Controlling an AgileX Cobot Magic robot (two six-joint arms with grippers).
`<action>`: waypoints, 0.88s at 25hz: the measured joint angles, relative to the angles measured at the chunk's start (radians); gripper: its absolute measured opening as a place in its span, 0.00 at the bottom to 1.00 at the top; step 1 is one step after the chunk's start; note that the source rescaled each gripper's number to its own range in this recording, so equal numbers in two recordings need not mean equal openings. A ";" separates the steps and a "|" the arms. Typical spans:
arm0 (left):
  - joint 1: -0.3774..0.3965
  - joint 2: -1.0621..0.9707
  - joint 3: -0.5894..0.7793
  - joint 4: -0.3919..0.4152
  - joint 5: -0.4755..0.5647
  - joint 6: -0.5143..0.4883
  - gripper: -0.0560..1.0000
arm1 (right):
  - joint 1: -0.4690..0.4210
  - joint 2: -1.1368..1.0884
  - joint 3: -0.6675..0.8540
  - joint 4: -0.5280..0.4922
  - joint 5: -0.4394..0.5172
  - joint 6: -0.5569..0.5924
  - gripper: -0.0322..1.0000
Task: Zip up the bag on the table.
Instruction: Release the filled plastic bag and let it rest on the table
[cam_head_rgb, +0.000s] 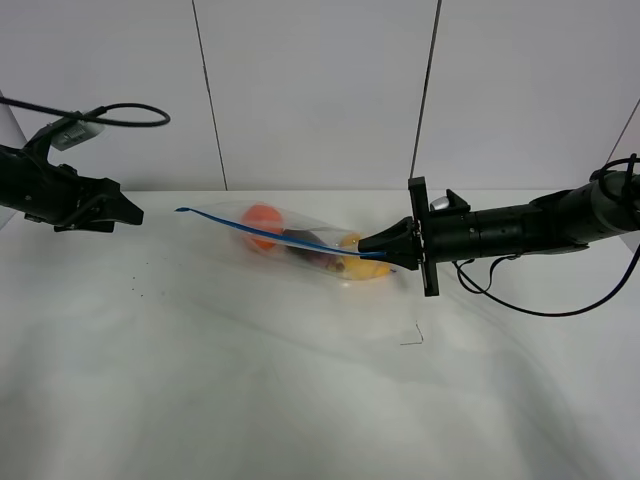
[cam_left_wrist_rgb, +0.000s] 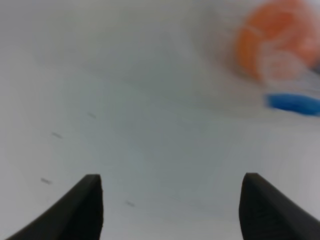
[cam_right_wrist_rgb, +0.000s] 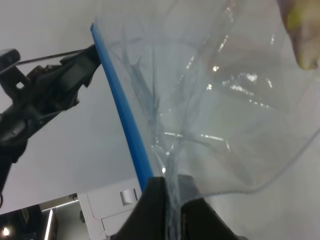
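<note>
Starting at 9 o'clock of the exterior high view, the black left gripper (cam_head_rgb: 133, 213) hangs above the large white table (cam_head_rgb: 300, 400). Only its wrist view shows the fingers (cam_left_wrist_rgb: 82, 207) spread apart and empty, with a blurred orange fruit (cam_left_wrist_rgb: 275, 45) beyond them. The clear crinkly plastic zip bag (cam_head_rgb: 300, 245) rests near table centre, well apart from that gripper. At the bag's 3 o'clock end the black right gripper (cam_head_rgb: 368, 246) is clamped on the clear film beside the blue zip strip (cam_head_rgb: 250, 228). Its wrist view shows the film pinched between closed jaws.
</note>
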 joint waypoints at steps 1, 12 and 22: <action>-0.001 0.000 -0.021 0.065 0.053 -0.062 0.75 | 0.000 0.000 0.000 0.000 0.000 0.000 0.03; -0.212 -0.005 -0.124 0.852 0.250 -0.785 0.75 | 0.000 0.000 0.000 -0.002 0.000 -0.003 0.03; -0.229 -0.005 -0.127 0.863 0.328 -0.821 0.99 | 0.000 0.000 0.000 -0.003 0.000 -0.014 0.03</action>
